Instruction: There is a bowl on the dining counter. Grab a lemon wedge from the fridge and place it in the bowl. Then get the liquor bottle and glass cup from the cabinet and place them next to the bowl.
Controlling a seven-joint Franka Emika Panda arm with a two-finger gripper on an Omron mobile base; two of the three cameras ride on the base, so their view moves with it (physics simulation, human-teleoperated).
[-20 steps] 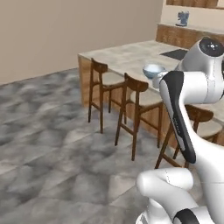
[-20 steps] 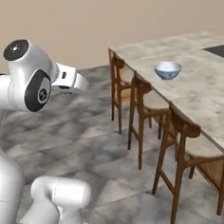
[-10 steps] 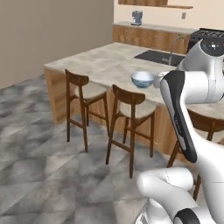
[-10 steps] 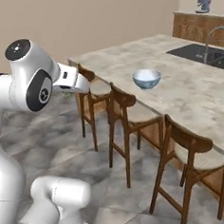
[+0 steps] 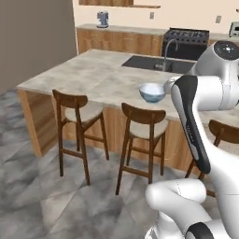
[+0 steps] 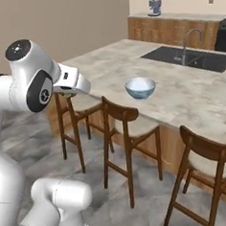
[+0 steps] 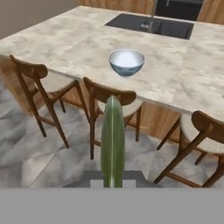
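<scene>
My gripper (image 7: 113,179) is shut on the lemon wedge (image 7: 113,140), a yellow-green sliver that stands up between the fingers. In the right base view the gripper (image 6: 71,91) hangs above the stools, short of the dining counter (image 6: 190,94) and apart from it. The pale blue-white bowl (image 7: 126,61) stands on the dining counter (image 7: 65,43) near its front edge, ahead of the wedge and beyond it. The same bowl (image 5: 151,92) (image 6: 140,87) sits between the sink and the stools. The fridge, liquor bottle and glass cup are out of view.
Three wooden stools (image 5: 80,114) (image 5: 144,128) (image 6: 205,158) line the counter's near side below the gripper. A dark sink (image 5: 149,63) with a curved tap (image 6: 189,44) lies behind the bowl. A back counter with a coffee machine (image 5: 102,18) and a black stove (image 5: 186,37) runs along the wall.
The whole scene has shifted: the base has driven and turned toward the dining counter, which now stands closer and more square on. The gripper stays shut on the lemon wedge.
</scene>
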